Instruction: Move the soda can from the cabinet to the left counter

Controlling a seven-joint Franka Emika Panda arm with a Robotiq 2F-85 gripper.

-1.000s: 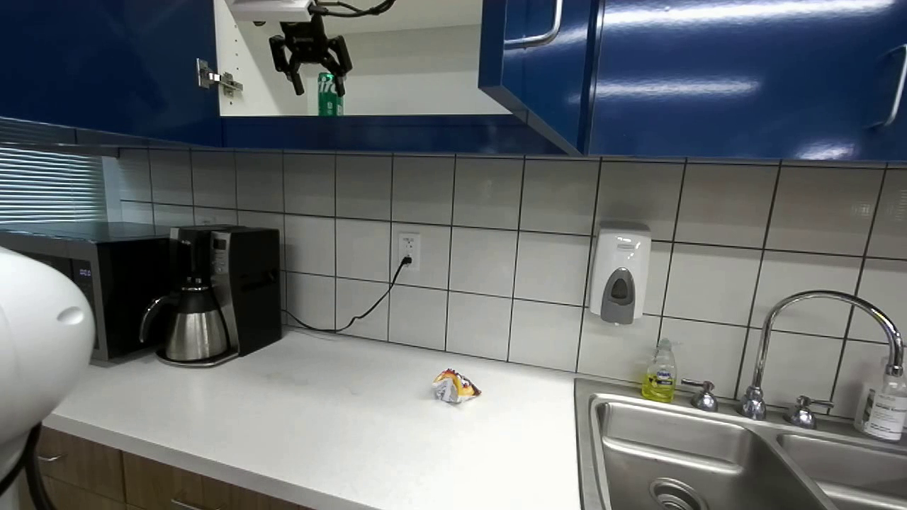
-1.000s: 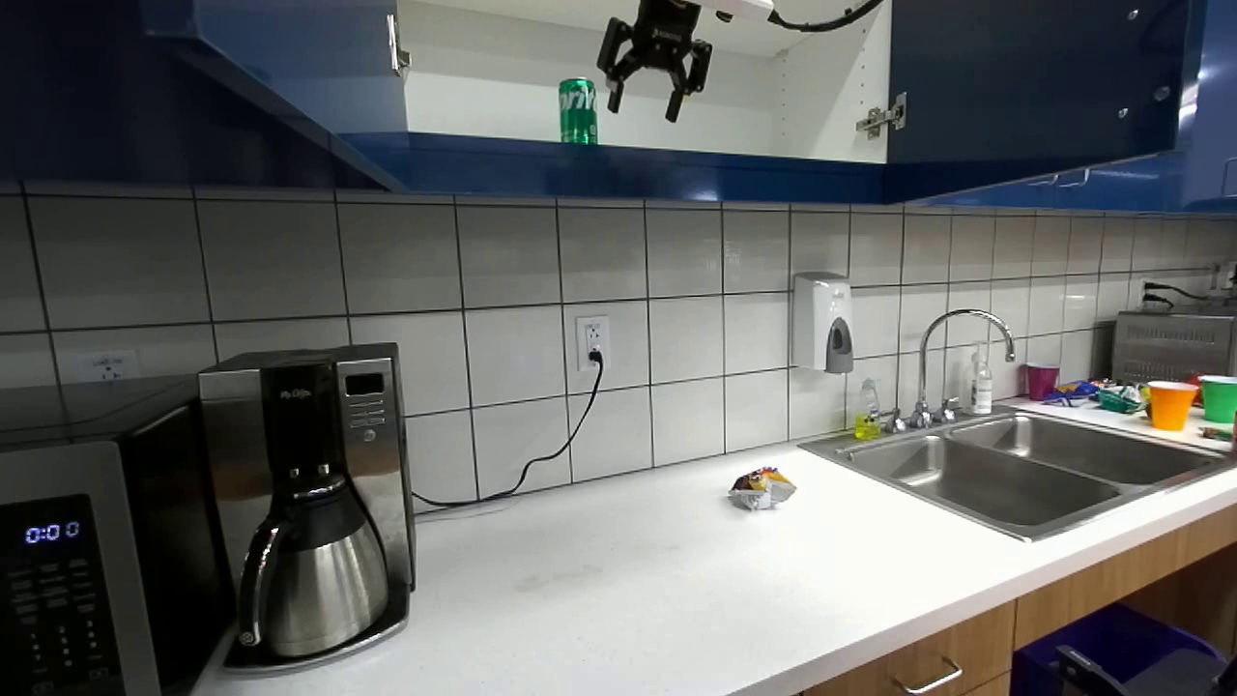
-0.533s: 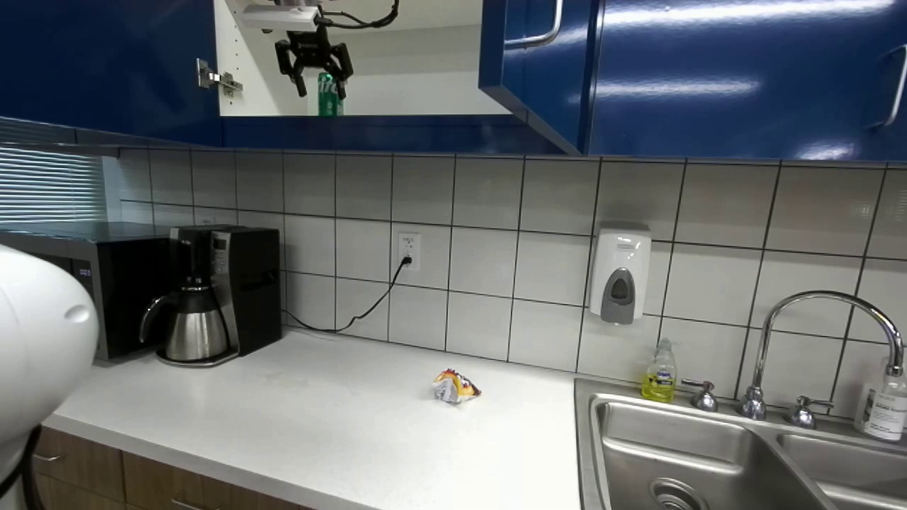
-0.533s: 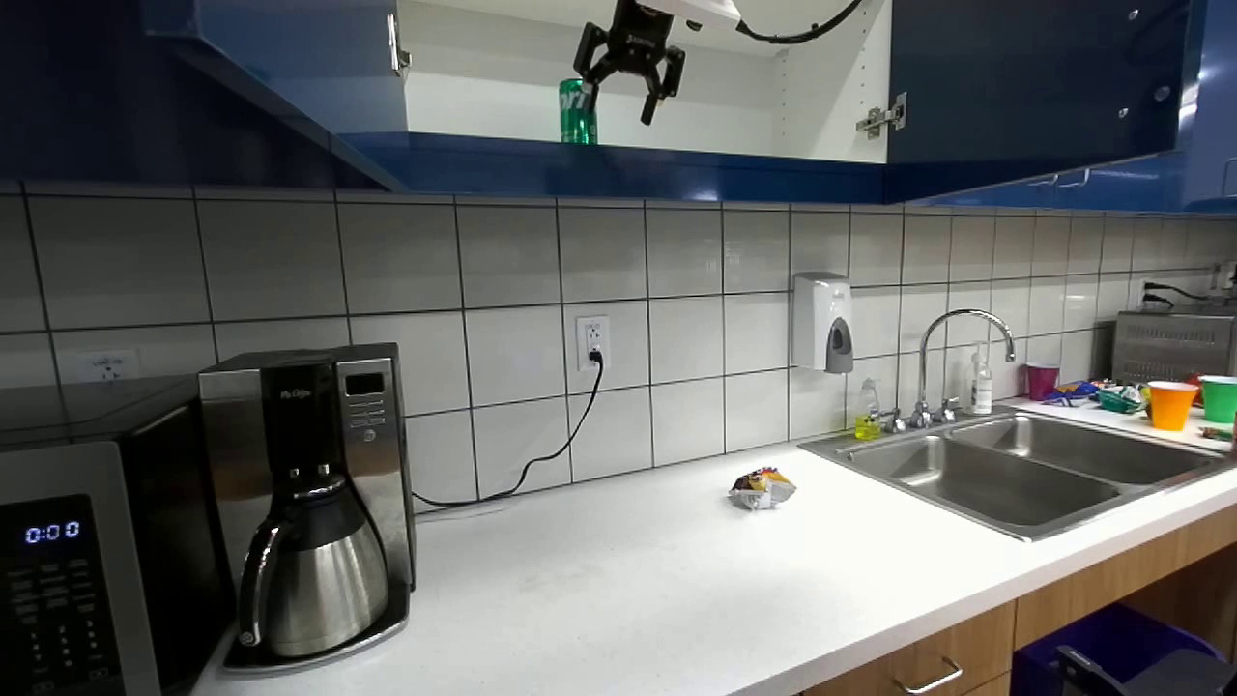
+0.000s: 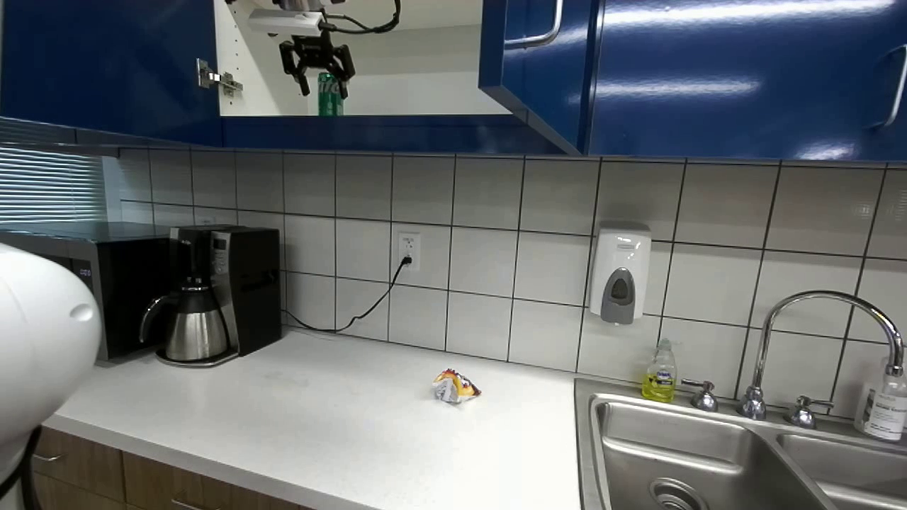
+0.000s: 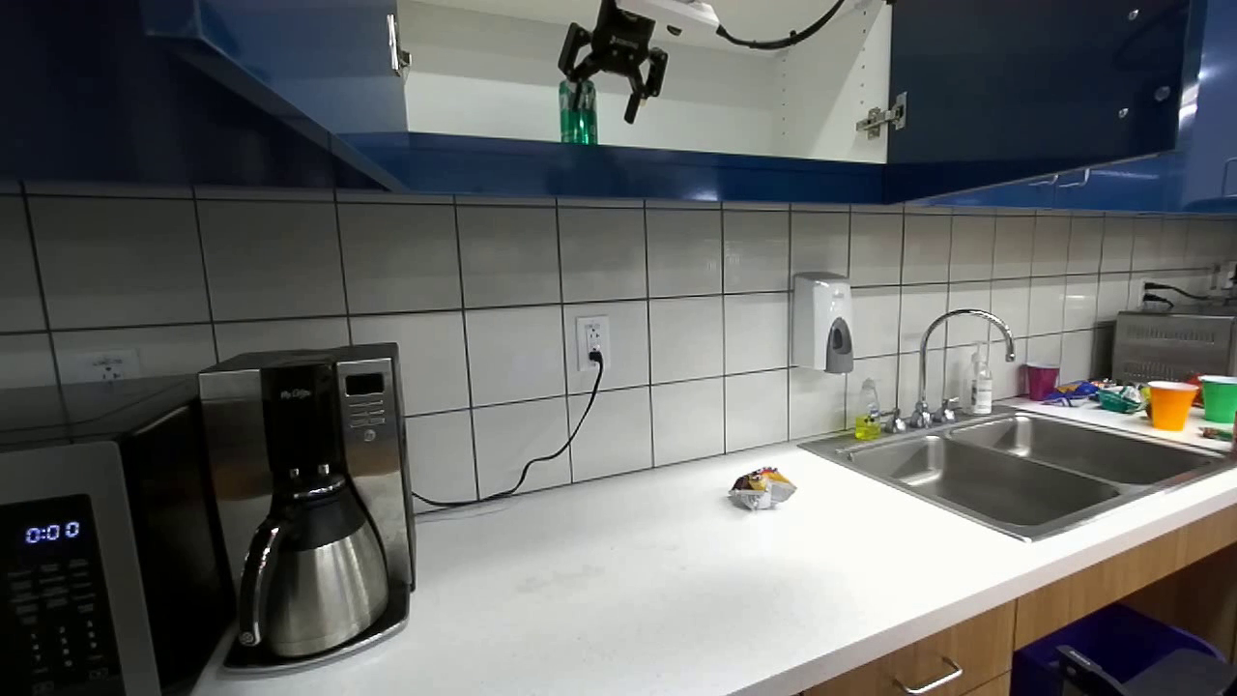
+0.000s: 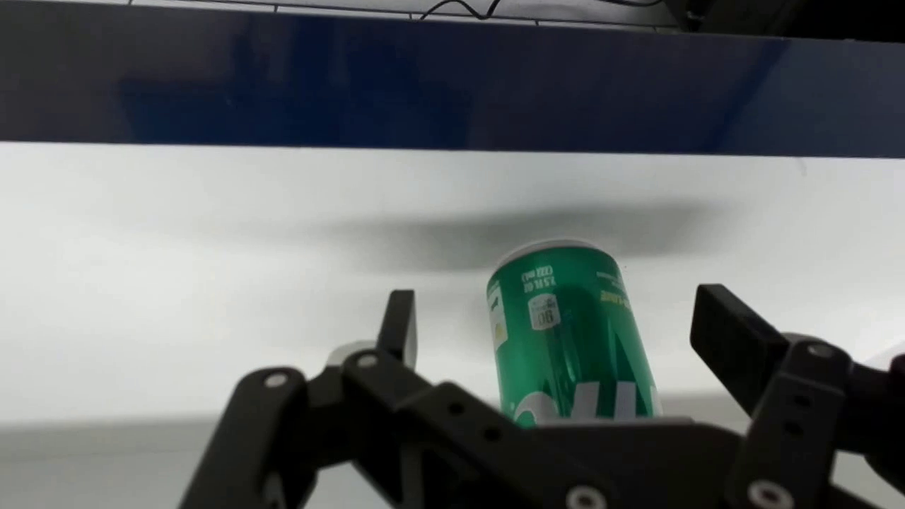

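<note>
Green and upright, the Sprite can [image 7: 568, 332] stands inside the open blue cabinet [image 5: 365, 132]. Our gripper [image 6: 606, 105] hangs by the can's upper part, jaws wide apart and holding nothing; the wrist view shows gaps on both sides. We judge the approach nearly done. Grasping, lifting out and setting down all remain: what we take as the left counter [image 5: 333, 418], between coffee maker [image 5: 244, 294] and sink [image 6: 1000, 483], lacks the can.

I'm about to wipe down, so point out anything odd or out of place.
A crumpled snack bag lies on the counter between the coffee maker and the sink, like stray litter. A faint smudge, perhaps a spill mark, shows on that counter nearer the coffee maker. The soda can stands upright.
</note>
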